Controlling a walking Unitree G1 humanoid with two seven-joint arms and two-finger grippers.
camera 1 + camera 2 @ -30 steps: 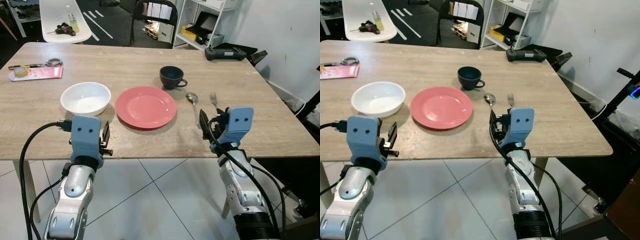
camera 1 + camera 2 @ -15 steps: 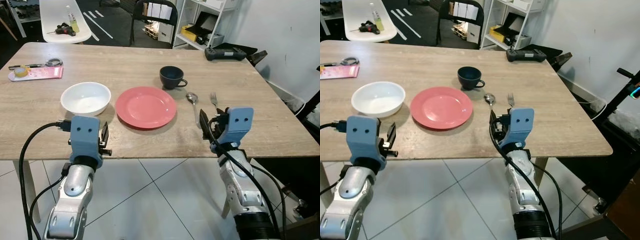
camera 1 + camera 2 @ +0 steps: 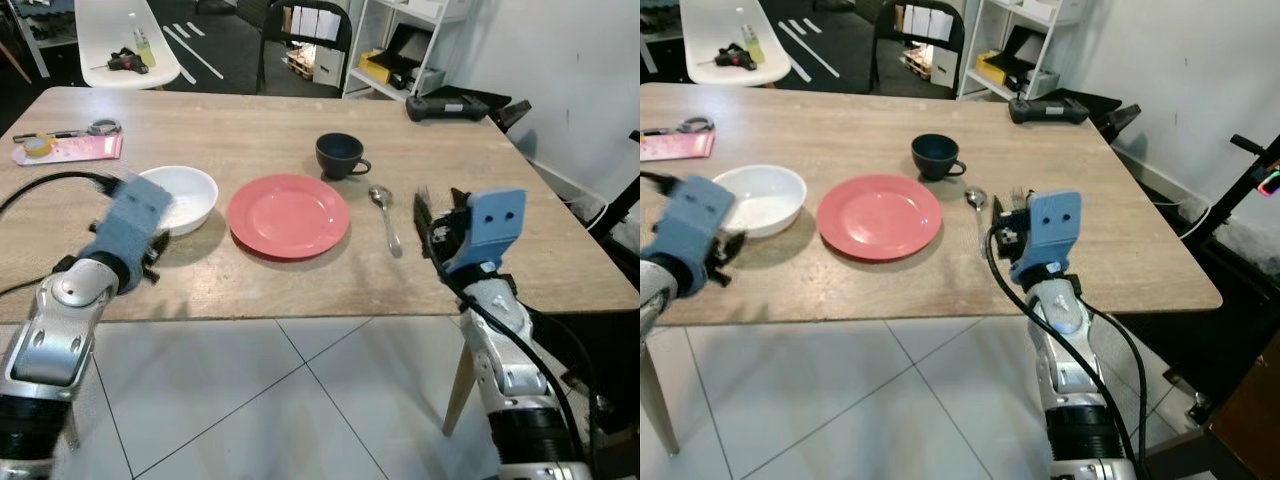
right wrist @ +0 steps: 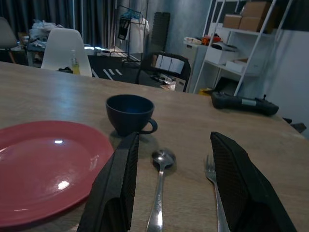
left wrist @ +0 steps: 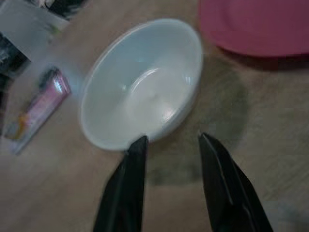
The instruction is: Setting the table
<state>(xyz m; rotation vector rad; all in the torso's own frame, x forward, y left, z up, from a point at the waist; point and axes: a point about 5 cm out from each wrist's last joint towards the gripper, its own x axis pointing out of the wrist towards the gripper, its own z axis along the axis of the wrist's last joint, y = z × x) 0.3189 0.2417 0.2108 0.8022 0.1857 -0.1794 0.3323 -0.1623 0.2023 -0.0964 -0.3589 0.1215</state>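
The left gripper is hovering at the white bowl's near rim, jaws released to take it; the bowl is sitting on the worktop beside the red plate, while the right gripper, jaws spread, is facing the spoon

A wooden surface is seen carrying a white bowl, pink plate, dark blue cup, spoon, fork, scissors, a pink packet and a black controller.

Silver arms w/ black cables, blue wrist housings w/ two dark holes, long black fingers.
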